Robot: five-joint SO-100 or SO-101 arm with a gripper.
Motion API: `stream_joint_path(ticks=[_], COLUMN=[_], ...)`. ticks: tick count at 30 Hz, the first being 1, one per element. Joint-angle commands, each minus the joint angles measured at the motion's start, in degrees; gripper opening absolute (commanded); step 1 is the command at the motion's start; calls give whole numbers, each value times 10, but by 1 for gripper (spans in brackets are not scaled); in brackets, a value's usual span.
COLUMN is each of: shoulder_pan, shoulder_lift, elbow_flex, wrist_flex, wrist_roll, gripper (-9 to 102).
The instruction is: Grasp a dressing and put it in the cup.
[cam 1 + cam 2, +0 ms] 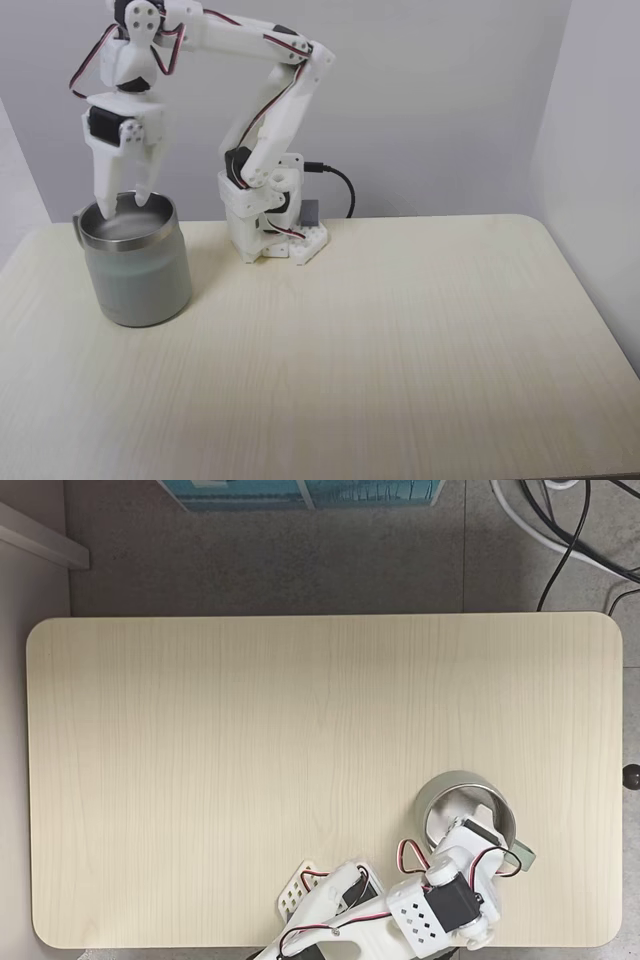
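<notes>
The cup [140,280] stands upright near the table's left edge in a fixed view, shiny rim on top, grey-green body below. My gripper [125,207] hangs straight down over its mouth, open, with both fingertips at rim level and nothing visible between them. In the fixed view from above, the cup [450,777] sits near the table's bottom right, and the gripper [452,832] and wrist cover much of its opening. The dressing is hidden from view.
The arm's white base [270,235] is fixed at the table's back edge, just right of the cup, with a black cable [345,190] behind it. The light wooden table [250,760] stretches wide to the other side. Walls enclose the back and right side.
</notes>
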Motion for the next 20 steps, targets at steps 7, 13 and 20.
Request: stream_joint_path(ticks=[7, 13, 20], shoulder_pan=[-10, -20, -46], shoulder_lift=[-11, 15, 40], elbow_flex=[14, 11, 0], wrist_flex=[3, -13, -47], wrist_roll=[-4, 5, 19], gripper=[18, 18, 18])
